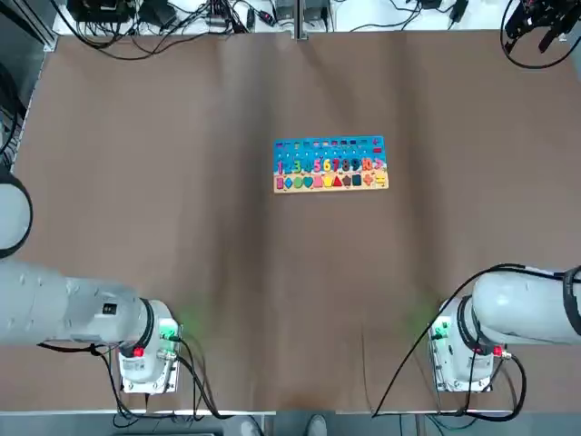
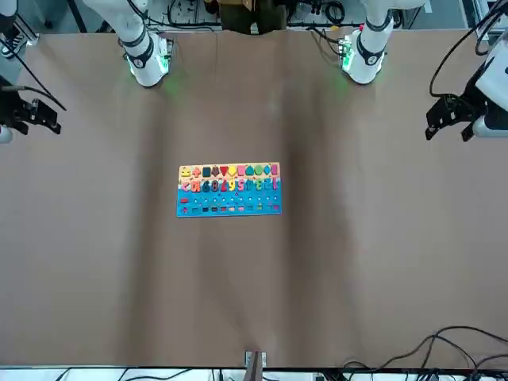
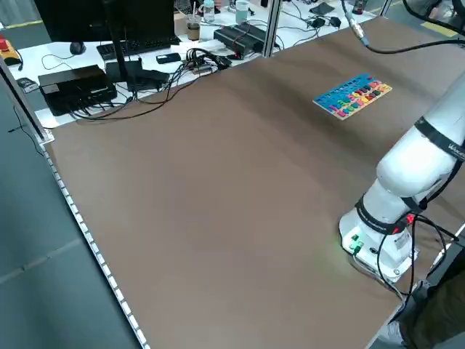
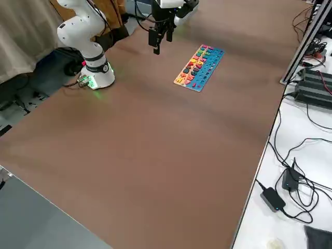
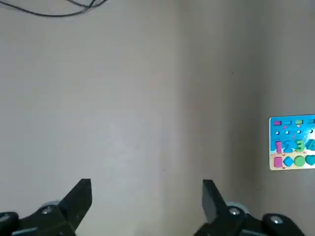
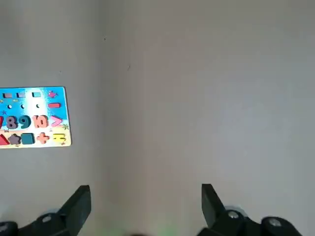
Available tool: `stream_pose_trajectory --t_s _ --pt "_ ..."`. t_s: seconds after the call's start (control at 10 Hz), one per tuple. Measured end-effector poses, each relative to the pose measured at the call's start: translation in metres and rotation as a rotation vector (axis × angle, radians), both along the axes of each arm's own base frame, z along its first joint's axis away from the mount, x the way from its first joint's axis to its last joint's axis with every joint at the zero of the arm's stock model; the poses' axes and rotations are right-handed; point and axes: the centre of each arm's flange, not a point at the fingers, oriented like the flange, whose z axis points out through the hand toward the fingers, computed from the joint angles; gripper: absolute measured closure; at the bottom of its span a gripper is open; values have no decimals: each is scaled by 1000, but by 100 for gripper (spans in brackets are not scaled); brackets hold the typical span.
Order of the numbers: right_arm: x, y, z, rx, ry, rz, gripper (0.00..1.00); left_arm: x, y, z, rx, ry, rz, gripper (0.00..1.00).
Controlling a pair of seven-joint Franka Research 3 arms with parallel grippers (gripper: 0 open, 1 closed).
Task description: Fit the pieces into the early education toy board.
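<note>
Two claws are held above a brown tabletop (image 1: 182, 236), and neither is touching anything. The left claw (image 5: 146, 189) is seen with its fingers (image 5: 81, 194) spread wide apart and nothing between them. It is held high over bare tabletop, well to the left of the early education toy board (image 1: 330, 165) and nearer the robot than the board is. In its wrist view only the board's left end is caught at the picture's edge.

The board itself lies flat near the middle of the tabletop, slightly to the right of centre in the top view. Its blue part is turned away from the robot and its tan strip is turned towards it. Its rows are filled with coloured numbers and shapes, and these pieces (image 1: 338, 181) are seated in the board. Individual small pieces can be told apart at this distance.

The right claw (image 6: 146, 191) is likewise held with its fingers (image 6: 78, 199) parted and empty. It is raised over bare tabletop, well to the right of the board, whose right end is shown in that wrist view. Both arm bases, left (image 1: 145, 361) and right (image 1: 465, 361), are fixed at the tabletop's near edge, well apart from the board. Cables (image 1: 163, 27) are strewn beyond the tabletop's far edge, behind the board.
</note>
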Motion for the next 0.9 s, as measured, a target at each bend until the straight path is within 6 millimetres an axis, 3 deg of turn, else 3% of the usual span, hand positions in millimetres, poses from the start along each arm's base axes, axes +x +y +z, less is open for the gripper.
stream_pose_trajectory --t_s 0.3,0.9 --pt "0 0 0 0 0 0 1 9 0 -7 -12 22 4 2" --pt "0 0 0 0 1 0 1 7 2 -14 -23 73 8 2"
